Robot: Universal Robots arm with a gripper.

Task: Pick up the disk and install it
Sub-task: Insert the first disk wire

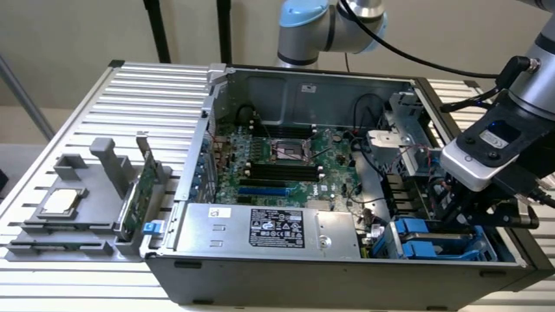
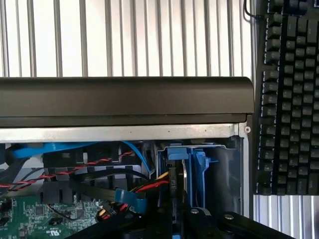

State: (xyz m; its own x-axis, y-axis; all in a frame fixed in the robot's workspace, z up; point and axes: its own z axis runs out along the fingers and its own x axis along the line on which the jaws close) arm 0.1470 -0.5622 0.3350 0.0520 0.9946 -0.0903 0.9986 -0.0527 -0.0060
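Blue-framed, the disk [image 2: 182, 177] stands edgewise in the drive bay [image 1: 433, 240] at lower right, the gripper [image 2: 174, 211] clamped on it; seating it squarely seems the need.

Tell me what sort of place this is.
Probably a robotics lab bench for computer assembly: an open grey metal desktop computer case on a ribbed aluminium worktable, a grey plastic parts fixture beside it, and a black keyboard nearby.
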